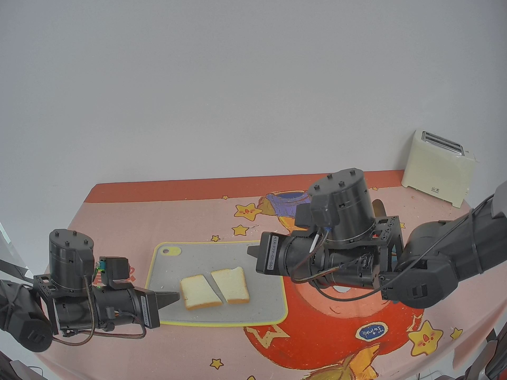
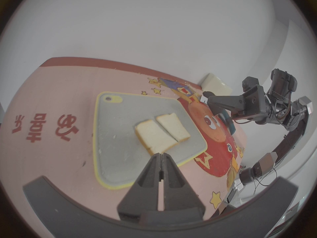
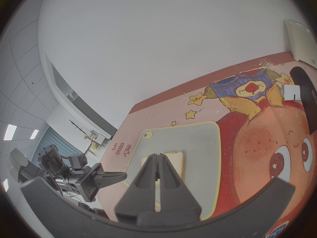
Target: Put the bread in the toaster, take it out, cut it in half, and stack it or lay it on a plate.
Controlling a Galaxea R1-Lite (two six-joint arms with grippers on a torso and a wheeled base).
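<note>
Bread lies cut in two on the grey cutting board (image 1: pixel 211 257): the left half (image 1: pixel 200 291) and the right half (image 1: pixel 231 285) sit flat side by side near the board's front, a thin gap between their cut edges. The left gripper (image 1: pixel 171 297) points in from the board's left edge, its tip just beside the left half, fingers pressed together and holding nothing. The right gripper (image 1: pixel 252 251) hangs above the board's right side, near the right half, also closed and empty. The board rests on a pink cartoon-printed table (image 1: pixel 158 207), and a cream toaster (image 1: pixel 438 167) stands at the far right corner, well apart.
</note>
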